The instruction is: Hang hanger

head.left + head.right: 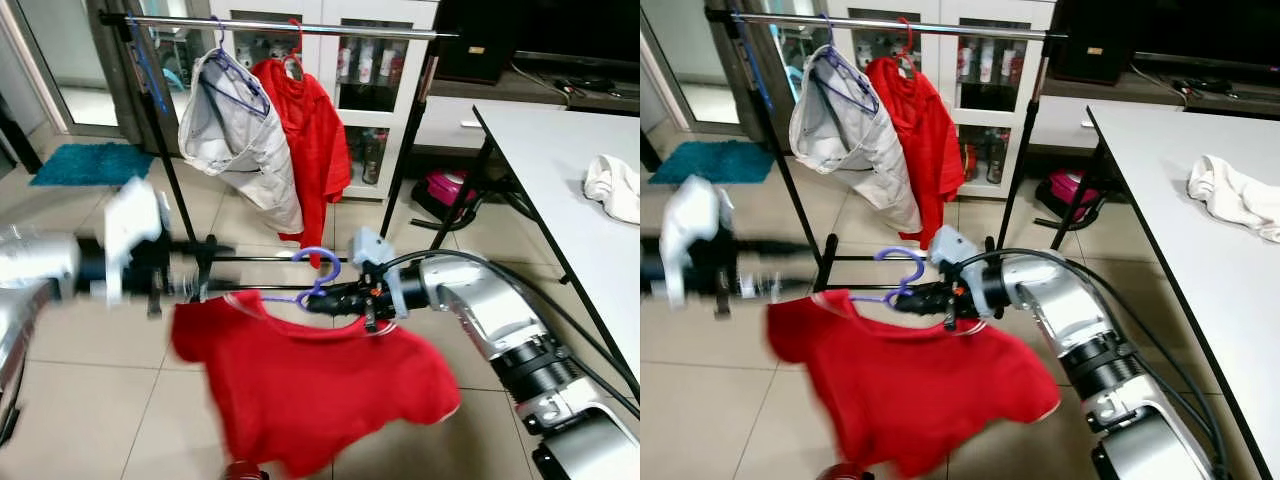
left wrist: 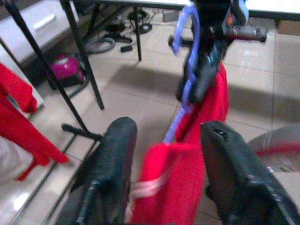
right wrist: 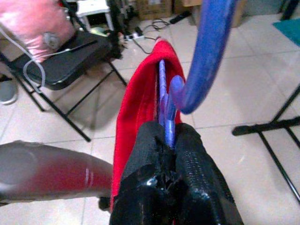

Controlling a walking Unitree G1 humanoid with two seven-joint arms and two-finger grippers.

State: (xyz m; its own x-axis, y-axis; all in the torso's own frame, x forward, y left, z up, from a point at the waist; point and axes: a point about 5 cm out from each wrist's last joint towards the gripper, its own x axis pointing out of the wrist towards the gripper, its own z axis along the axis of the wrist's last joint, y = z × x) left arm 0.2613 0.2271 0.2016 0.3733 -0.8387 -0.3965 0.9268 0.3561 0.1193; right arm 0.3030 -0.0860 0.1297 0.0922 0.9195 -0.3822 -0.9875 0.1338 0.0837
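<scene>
Right wrist view: right gripper is clamped narrow on the neck of a purple hanger carrying a red shirt, held low in front of the clothes rack. Left gripper is spread wide at the shirt's shoulder, touching unclear. Two garments are counted on the rail: one white, one red.

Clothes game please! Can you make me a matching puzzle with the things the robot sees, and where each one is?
Things:
1. purple hanger
2. grey garment
3. white cloth
4. teal mat

Places:
A. on the floor
B. on the white table
C. hanging on the rail
D. gripped in the right pincer

Pairs: 1-D, 2-C, 3-B, 4-A
</scene>
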